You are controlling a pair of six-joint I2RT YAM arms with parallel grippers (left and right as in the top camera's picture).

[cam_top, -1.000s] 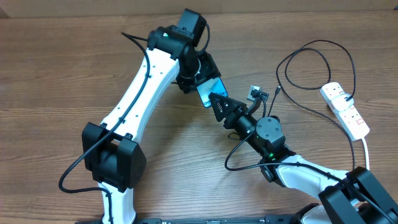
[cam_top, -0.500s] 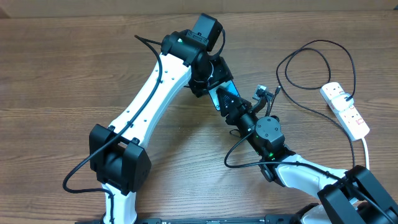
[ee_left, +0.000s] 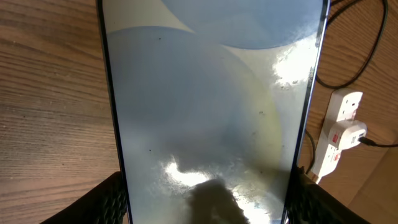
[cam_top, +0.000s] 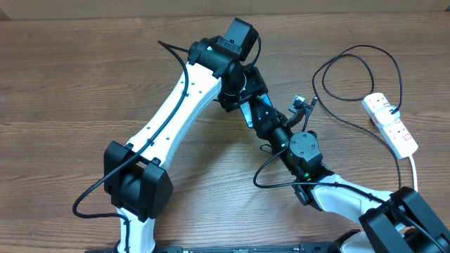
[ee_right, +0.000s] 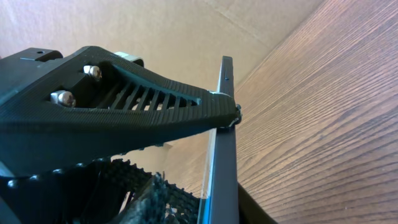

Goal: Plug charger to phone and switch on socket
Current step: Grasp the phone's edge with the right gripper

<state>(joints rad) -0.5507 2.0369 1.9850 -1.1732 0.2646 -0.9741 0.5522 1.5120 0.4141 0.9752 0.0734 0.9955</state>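
L gripper is clamped on the phone. In the L wrist view its dark fingers sit tight vs both long edges, w/ the lit blue-white screen filling the gap btwn them. R gripper comes at the phone from approx 4 o'clk and meets it. In the R wrist view the tip of its upper finger touches the phone's thin dark edge, seen edge-on. Just how wide the R jaws stand, or whether they hold anything, can't tell.

Overhead, the phone sits just off the table centre toward 1 o'clk, mostly hidden by both grippers, only a blue sliver showing. L arm runs back to 7 o'clk, R arm to 5 o'clk.

The socket lies at 3 o'clk, well apart from the phone, its thick white lead trailing to 5 o'clk. The charger is plugged into it w/ a white plug. The cable loops toward 1 o'clk & back down, ending nr the R wrist. Connector too small to make out.
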